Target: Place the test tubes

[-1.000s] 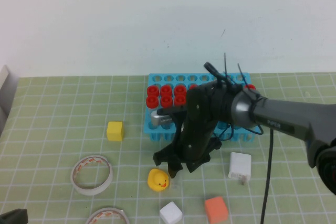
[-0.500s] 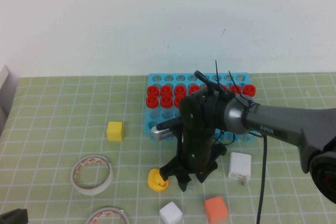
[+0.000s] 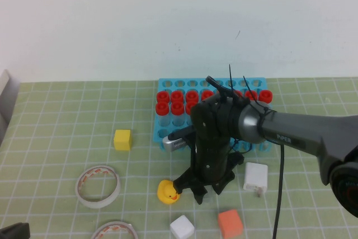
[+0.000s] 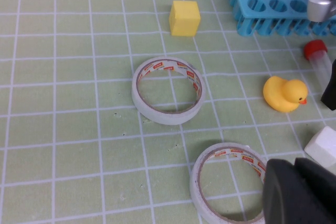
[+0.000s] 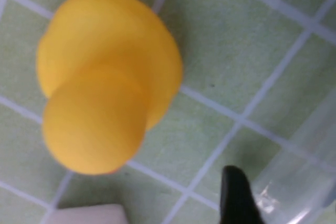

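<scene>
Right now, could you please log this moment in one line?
right gripper: open, over test tube beside duck | left gripper: shut, near-left corner

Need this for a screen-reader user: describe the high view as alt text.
The right gripper, open, sits low over the green grid mat beside a yellow rubber duck, in front of a blue test tube rack holding red-capped tubes. The left gripper sits shut at the mat's near left corner, close to two tape rolls.

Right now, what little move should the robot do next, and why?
Probably close the right gripper: it is open, low beside the duck, with the lying test tube right by it. The left gripper, shut, hovers near a tape roll.
</scene>
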